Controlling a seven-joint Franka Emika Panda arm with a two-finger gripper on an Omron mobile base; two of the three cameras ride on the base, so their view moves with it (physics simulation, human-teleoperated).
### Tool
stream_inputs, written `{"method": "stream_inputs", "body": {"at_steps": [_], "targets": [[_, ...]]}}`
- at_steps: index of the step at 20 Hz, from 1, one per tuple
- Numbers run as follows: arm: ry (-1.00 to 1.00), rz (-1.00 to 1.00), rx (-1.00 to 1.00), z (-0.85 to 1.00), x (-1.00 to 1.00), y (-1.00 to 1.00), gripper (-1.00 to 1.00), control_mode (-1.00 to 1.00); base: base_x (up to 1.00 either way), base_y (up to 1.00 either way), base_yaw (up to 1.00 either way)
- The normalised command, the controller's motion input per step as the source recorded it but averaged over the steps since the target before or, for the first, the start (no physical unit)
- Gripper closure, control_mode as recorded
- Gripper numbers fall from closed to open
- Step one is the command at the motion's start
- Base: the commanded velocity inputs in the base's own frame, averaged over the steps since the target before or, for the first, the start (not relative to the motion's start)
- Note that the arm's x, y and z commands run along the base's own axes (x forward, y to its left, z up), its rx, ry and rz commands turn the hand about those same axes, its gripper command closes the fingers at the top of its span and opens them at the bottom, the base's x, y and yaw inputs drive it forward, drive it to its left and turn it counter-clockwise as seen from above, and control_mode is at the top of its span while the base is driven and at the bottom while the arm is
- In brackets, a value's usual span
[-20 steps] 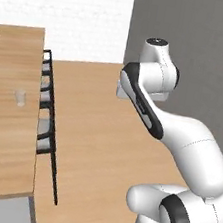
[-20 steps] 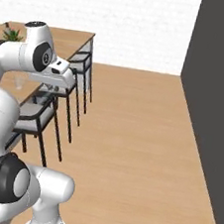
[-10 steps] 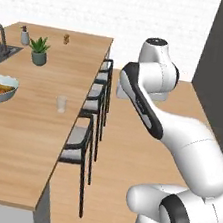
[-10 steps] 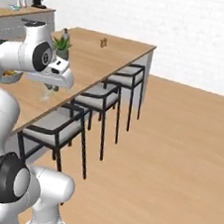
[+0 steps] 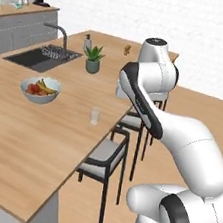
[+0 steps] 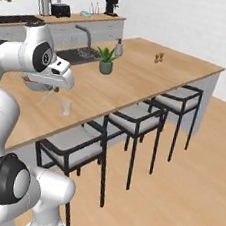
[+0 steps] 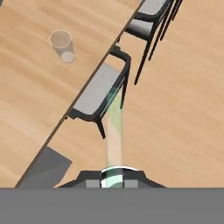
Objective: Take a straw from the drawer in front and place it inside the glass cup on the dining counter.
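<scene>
Pincer: in the hand view the pincer (image 7: 113,178) is closed on a pale green see-through straw (image 7: 114,131), which runs straight up the picture from between the tips.
Hand view, straw: its far end lies over the grey seat of a black chair (image 7: 101,89) tucked at the table edge; the straw is well apart from the glass cup.
Hand view, glass cup: the glass cup (image 7: 61,45) stands upright on the light-wood table (image 7: 30,87), at upper left, back from the table's edge.
Hand view, floor: the wood floor (image 7: 175,109) fills the right side, with more chair legs at the top.
Left base view, arm: the white arm (image 5: 150,104) rises from lower right and bends over the row of chairs beside the table; the pincer itself is hidden behind the arm here.
Left base view, table: the glass cup (image 5: 95,115) stands near the table's right edge, with a white fruit bowl (image 5: 40,89) to its left, well apart.
Left base view, farther back: a potted plant (image 5: 93,60), a dark inset sink (image 5: 41,56) with a tap (image 5: 59,31).
Right base view, arm: the arm's white head (image 6: 43,63) hangs over the near part of the table, and a thin pale straw (image 6: 47,96) slants down from it, just beside the glass cup (image 6: 66,106) but not in it.
Right base view, chairs: three grey-seated black chairs (image 6: 136,120) line the table's edge.
Right base view, table top: the potted plant (image 6: 106,61) stands mid-table.
</scene>
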Motion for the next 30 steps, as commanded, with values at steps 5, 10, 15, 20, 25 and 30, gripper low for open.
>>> {"method": "stream_inputs", "body": {"at_steps": [5, 10, 15, 20, 25, 30], "targets": [[0.0, 0.0, 0.0, 0.0, 0.0, 0.0, 1.0, 1.0, 0.38, -0.58, 0.57], [0.0, 0.0, 0.0, 0.0, 0.0, 0.0, 1.0, 1.0, 0.27, -0.65, 0.56], [0.0, 0.0, 0.0, 0.0, 0.0, 0.0, 1.0, 1.0, 0.29, -0.71, 0.53], [0.0, 0.0, 0.0, 0.0, 0.0, 0.0, 1.0, 1.0, 0.26, -0.88, 0.48], [0.0, 0.0, 0.0, 0.0, 0.0, 0.0, 1.0, 1.0, 0.62, -0.52, 0.4], [0.0, 0.0, 0.0, 0.0, 0.0, 0.0, 1.0, 1.0, 1.0, 0.0, 0.29]]}}
